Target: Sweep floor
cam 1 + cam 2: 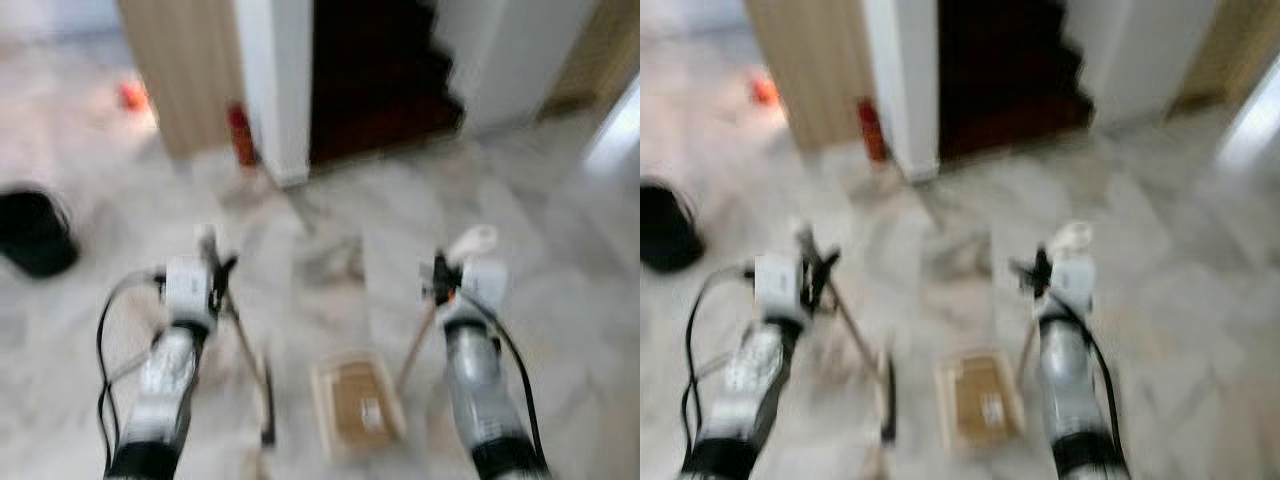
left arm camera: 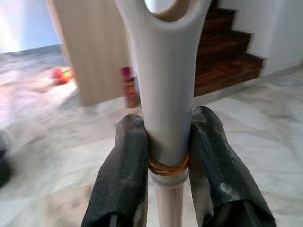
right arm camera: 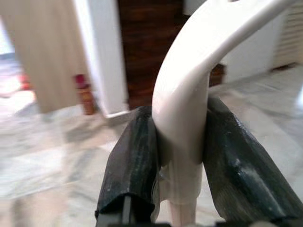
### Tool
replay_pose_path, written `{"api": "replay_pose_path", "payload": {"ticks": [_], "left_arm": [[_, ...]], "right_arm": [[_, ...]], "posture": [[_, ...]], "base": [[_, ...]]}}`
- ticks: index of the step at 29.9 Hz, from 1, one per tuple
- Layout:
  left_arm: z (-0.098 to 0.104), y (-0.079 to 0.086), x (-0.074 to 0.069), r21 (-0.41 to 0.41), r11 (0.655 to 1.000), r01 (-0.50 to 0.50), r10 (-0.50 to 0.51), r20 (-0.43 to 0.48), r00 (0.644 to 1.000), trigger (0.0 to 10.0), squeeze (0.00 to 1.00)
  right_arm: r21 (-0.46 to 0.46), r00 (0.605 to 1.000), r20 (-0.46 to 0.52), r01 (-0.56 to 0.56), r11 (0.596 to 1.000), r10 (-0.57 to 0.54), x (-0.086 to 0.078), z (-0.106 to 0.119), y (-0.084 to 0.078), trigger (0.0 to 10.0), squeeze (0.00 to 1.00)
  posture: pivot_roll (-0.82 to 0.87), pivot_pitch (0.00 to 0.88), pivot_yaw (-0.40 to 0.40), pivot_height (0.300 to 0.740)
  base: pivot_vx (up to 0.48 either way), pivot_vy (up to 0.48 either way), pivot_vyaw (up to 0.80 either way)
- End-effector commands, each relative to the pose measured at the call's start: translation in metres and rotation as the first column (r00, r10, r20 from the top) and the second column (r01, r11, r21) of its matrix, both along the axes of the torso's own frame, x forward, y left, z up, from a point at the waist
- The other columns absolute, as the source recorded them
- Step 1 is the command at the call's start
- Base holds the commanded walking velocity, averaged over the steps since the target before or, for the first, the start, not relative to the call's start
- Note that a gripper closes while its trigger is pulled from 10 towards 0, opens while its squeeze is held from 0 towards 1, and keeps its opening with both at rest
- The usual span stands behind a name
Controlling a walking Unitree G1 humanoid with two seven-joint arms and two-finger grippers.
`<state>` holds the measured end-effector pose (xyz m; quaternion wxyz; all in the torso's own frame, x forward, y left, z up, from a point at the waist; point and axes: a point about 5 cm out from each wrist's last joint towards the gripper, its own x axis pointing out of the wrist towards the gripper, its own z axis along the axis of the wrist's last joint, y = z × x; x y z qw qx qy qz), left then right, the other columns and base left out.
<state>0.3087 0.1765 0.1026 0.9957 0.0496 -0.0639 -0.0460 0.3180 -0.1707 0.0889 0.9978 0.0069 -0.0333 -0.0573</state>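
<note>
Both head views are blurred. My left gripper (image 1: 213, 270) is shut on the white handle of a broom (image 2: 166, 80), with a rubber band around the handle between the fingers (image 2: 125, 161). The broom's stick (image 1: 250, 355) slants down to the marble floor between my arms. My right gripper (image 1: 441, 280) is shut on the curved white handle of a dustpan (image 3: 189, 90), gripped between both black fingers (image 3: 135, 156). The beige dustpan tray (image 1: 358, 405) rests low on the floor between the arms, and its stick (image 1: 412, 350) slants up to the right gripper.
Dark wooden stairs (image 1: 380, 80) rise ahead beyond a white pillar (image 1: 275, 90). A red canister (image 1: 241, 135) stands by a light wooden panel (image 1: 185, 70). A black bin (image 1: 35, 232) sits at the left, and an orange object (image 1: 133, 95) lies far left.
</note>
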Motion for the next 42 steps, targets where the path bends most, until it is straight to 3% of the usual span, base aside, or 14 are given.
{"api": "replay_pose_path", "payload": {"ticks": [1, 23, 42], "left_arm": [[0.0044, 0.0004, 0.0003, 0.011, 1.000, -0.001, 0.000, 0.022, 1.000, 10.0, 0.00], [0.0041, -0.0006, 0.0002, 0.013, 1.000, 0.000, 0.000, 0.020, 1.000, 10.0, 0.00], [0.0040, -0.0009, -0.0001, 0.013, 1.000, 0.001, -0.001, 0.021, 1.000, 10.0, 0.00]], "right_arm": [[0.035, 0.999, 0.040, 0.004, 0.999, -0.006, 0.0005, 0.0068, 0.0003, 10.0, 0.00], [0.024, 0.999, 0.036, -0.007, 1.000, 0.006, 0.0013, 0.0066, 0.0017, 10.0, 0.00], [0.023, 0.999, 0.040, -0.009, 1.000, 0.008, 0.0015, 0.0072, 0.0034, 10.0, 0.00]], "posture": [[-0.01, 0.083, -0.007, 0.740], [-0.01, 0.077, -0.009, 0.740], [-0.01, 0.069, -0.010, 0.740]], "base": [[0.000, 0.281, 0.00], [0.000, 0.273, 0.00], [0.000, 0.261, 0.51]]}}
